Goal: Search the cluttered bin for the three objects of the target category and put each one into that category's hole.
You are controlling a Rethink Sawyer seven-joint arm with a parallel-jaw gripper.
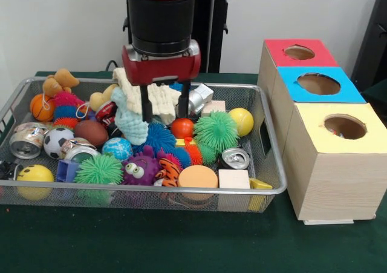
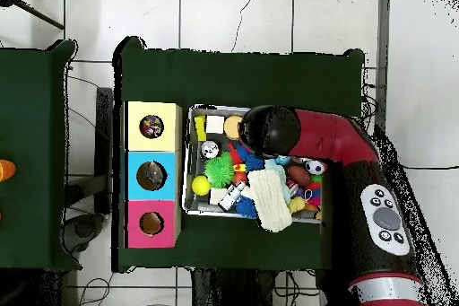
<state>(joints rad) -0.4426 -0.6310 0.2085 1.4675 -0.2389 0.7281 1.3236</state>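
Front view first: the wide silver wire-mesh bin [image 1: 273, 191] sits left of three wooden boxes with red, blue and yellow holed tops [image 1: 319, 84], so sorting trips are short. The gripper [image 1: 164, 113] hangs over the bin's middle, jaws spread, empty, in front of a cream knobbly plush toy [image 1: 158, 97]. Overhead, the red arm [image 2: 336, 141] covers part of the bin's top edge, hiding the jaws.

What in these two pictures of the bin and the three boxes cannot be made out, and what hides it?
- Front view: the tool hangs over the cluttered bin; what lies under the cream toy is hidden.
- Overhead view: the arm covers part of the bin's top edge.
- Front view: the inside of the yellow box is dark; its contents are unclear.
- Overhead view: some toys are too small to name.
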